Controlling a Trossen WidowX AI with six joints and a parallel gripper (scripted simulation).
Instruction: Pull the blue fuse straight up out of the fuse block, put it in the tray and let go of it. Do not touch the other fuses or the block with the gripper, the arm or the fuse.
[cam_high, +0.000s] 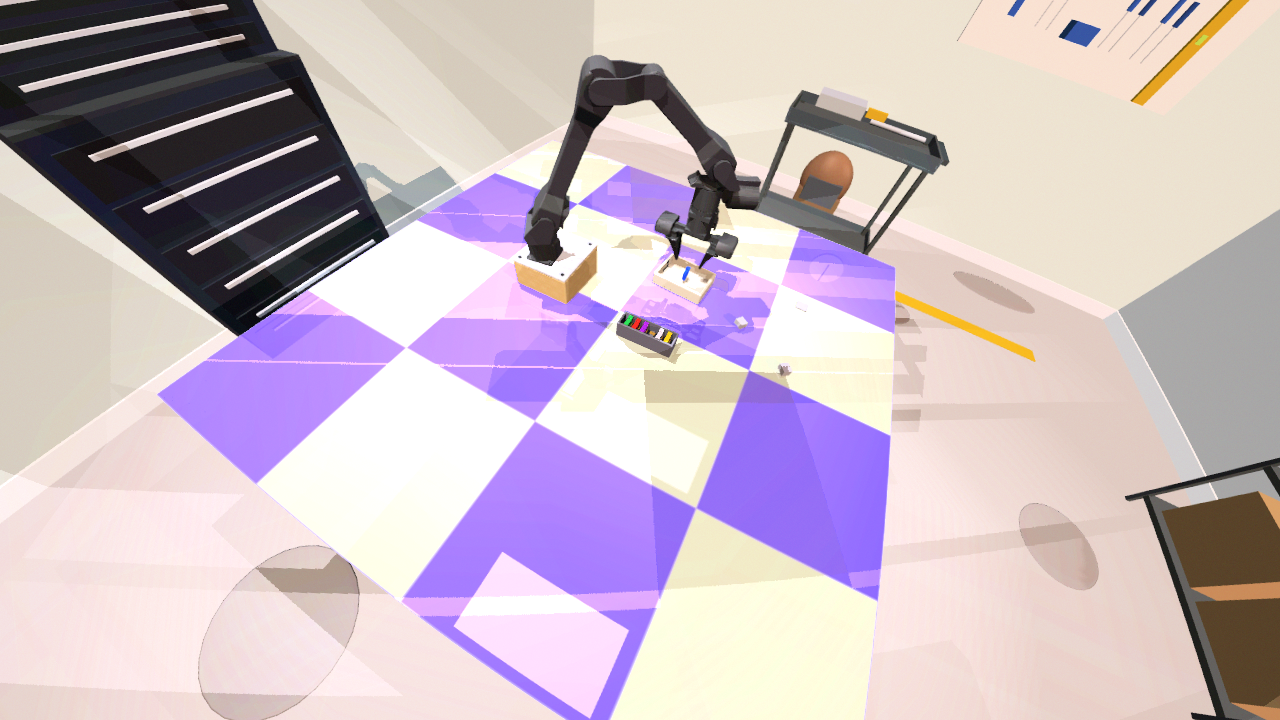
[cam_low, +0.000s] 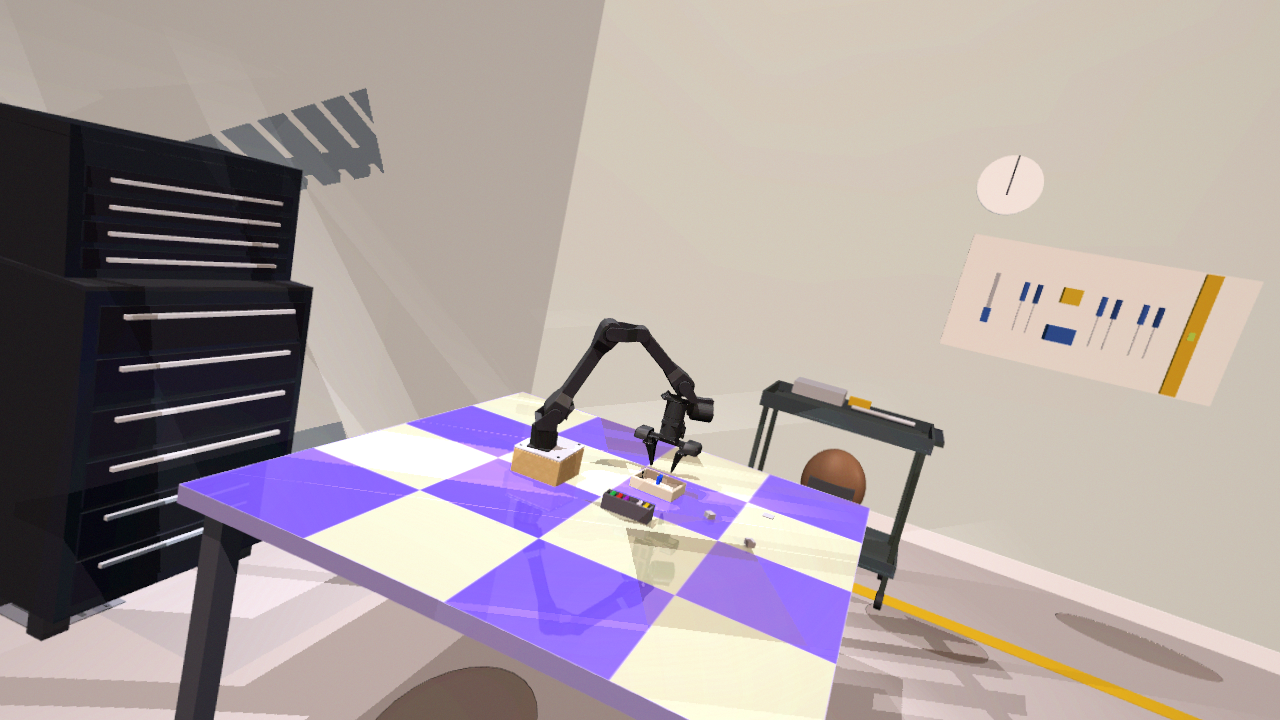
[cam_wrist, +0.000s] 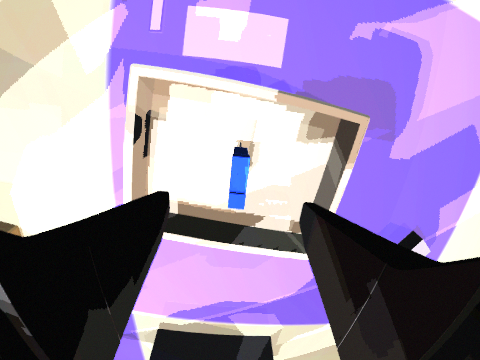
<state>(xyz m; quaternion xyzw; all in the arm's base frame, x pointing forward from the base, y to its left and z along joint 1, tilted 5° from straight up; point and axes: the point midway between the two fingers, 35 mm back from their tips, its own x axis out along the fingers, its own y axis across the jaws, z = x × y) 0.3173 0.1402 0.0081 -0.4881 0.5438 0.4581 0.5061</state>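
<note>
A purple-and-cream checkered table (cam_low: 447, 537) stands between a black drawer cabinet (cam_low: 152, 376) on the left and a cart (cam_low: 850, 420) on the right. The gripper (cam_high: 695, 248) hangs spread and empty over the tray (cam_wrist: 150, 134), where the blue fuse (cam_wrist: 239, 178) lies.

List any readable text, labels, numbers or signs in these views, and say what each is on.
None can be read in any view.
Beige wall poster: only blue and yellow pictograms, no letters.
Round white wall disc: one dark line, no numerals.
Dark grey fuse block: coloured fuses, no legible ratings.
Small blue fuse lying in the tan tray: no marking visible.
Open black gripper: no branding visible.
</note>
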